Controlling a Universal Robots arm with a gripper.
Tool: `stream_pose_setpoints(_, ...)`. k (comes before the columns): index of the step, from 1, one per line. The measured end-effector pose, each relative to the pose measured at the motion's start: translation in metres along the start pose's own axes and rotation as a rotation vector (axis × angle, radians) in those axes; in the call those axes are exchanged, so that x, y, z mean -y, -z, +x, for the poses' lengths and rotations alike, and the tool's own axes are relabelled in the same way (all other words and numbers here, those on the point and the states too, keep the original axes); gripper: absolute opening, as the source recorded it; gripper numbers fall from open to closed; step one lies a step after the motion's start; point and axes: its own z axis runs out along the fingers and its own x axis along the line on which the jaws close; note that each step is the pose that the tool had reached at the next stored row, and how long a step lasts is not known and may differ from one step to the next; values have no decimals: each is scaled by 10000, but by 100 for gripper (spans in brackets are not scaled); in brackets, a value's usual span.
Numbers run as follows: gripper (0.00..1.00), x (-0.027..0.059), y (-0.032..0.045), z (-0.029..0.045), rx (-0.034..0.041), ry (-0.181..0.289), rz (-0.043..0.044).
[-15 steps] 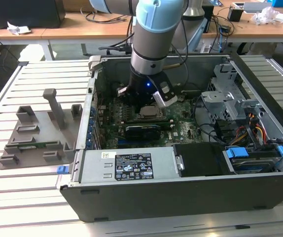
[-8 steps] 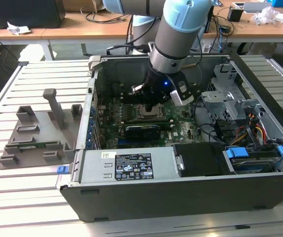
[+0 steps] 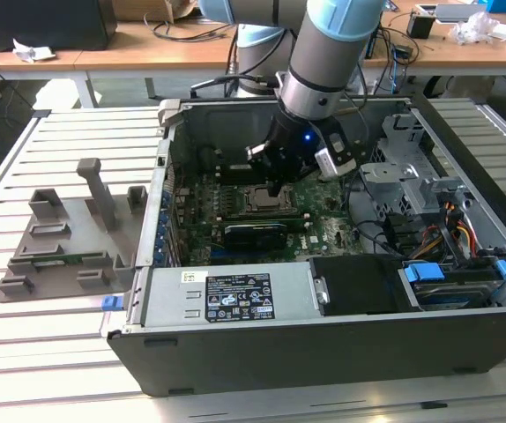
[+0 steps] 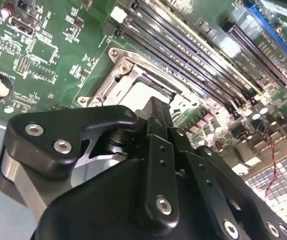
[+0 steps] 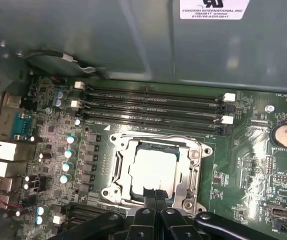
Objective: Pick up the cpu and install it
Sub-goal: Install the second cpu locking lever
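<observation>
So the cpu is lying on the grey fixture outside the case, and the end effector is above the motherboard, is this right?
Not quite. The cpu is not on the grey fixture; it sits inside the socket frame on the motherboard, as the first wrist view shows. The end effector is indeed above the motherboard.

A white label (image 5: 213,9) with three lines of dark print, a maker's name and a code among them, stands on the grey case wall (image 5: 133,40), beyond the memory slots (image 5: 153,107) from the cpu (image 5: 153,167). In the exterior view, a black label (image 3: 238,297) with white marks lies on the power supply box (image 3: 160,304), on the camera's side of the cpu. Its print is too small to read.
</observation>
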Motion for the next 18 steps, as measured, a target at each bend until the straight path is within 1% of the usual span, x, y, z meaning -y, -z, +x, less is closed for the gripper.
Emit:
stream_pose_setpoints(1,11,-77,-8,-10,-24,-48,245)
stream_pose_setpoints(5,11,-214,-21,-28,-70,-141,721)
stream_pose_setpoints(6,11,-243,-22,-31,-91,-181,924)
stream_pose_setpoints(7,11,-262,7,-26,-109,-219,1118)
stream_pose_setpoints(8,11,-274,82,-14,-115,-228,1171)
stream_pose_setpoints(9,11,-284,156,0,-117,-232,1194)
stream_pose_setpoints(10,11,-294,230,13,-117,-235,1204)
stream_pose_setpoints(11,11,-308,332,32,-120,-241,1233)
stream_pose_setpoints(12,11,-318,405,45,-120,-241,1237)
stream_pose_setpoints(13,11,-324,455,54,-120,-242,1237)
stream_pose_setpoints(14,11,-328,485,60,-120,-242,1237)
stream_pose_setpoints(18,11,-329,489,61,-120,-242,1236)
